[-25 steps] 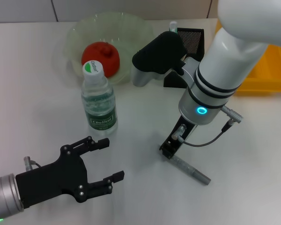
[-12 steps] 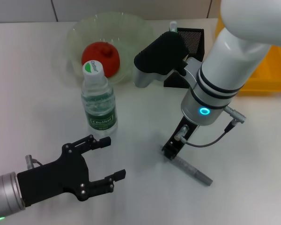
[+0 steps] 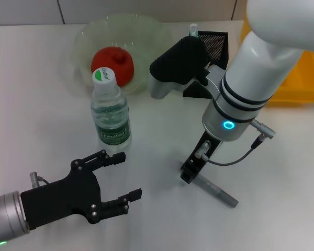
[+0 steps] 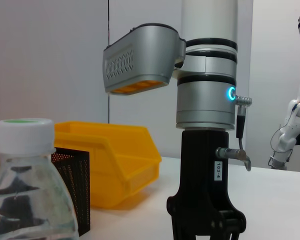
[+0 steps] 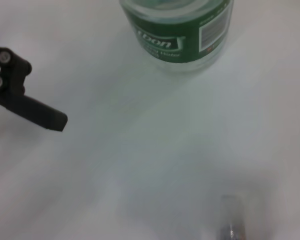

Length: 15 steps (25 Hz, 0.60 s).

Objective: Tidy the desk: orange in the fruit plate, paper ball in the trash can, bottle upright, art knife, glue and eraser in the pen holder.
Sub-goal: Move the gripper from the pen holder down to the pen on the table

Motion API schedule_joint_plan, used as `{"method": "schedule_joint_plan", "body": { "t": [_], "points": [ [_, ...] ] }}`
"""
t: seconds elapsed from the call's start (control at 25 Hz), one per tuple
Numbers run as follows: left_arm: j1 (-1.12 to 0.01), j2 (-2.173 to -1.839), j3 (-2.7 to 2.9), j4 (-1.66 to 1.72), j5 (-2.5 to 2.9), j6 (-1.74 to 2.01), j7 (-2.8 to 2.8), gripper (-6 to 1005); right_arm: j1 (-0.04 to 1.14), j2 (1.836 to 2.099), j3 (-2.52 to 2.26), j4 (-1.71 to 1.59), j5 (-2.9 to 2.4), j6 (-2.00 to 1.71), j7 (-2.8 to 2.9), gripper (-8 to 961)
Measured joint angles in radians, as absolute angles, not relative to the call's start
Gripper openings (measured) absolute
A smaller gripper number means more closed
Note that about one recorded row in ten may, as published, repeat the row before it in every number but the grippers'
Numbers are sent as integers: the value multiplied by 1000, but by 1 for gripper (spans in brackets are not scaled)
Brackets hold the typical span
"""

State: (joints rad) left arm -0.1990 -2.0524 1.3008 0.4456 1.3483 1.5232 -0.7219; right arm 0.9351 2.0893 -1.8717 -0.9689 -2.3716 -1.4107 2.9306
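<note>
White and matte, the worktop [image 3: 42, 78] carries everything, and places below are given from the bottle [image 3: 110, 112]. Nearest the robot's body, in front of the bottle and slightly to the left, the left tool [image 3: 118, 175] hangs idle with its black fingers spread apart and nothing between them. To the right of the bottle and a little nearer, the right tool [image 3: 189, 172] stands almost vertical at the upper end of the art knife [image 3: 214, 190], a slim grey cylinder lying flat; whether its fingers have closed on the knife I cannot tell. The knife's long axis runs away from that tool, down and to the right, so the right arm is clearly the nearer one for lifting it. The bottle itself is clear ribbed plastic with a green label, already upright. Behind it sits the translucent fruit plate [image 3: 83, 39] holding a red-orange fruit [image 3: 113, 64], and behind-right, the black mesh pen holder [image 3: 214, 44].
</note>
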Motion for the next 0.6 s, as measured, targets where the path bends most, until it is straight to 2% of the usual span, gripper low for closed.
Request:
{"method": "schedule_joint_plan", "body": {
  "t": [0.6],
  "points": [
    [-200, -2055, 1301, 447, 1348, 1523, -721, 795, 937, 2092, -1890, -938, -2376, -1406, 2930, 294]
  ]
}}
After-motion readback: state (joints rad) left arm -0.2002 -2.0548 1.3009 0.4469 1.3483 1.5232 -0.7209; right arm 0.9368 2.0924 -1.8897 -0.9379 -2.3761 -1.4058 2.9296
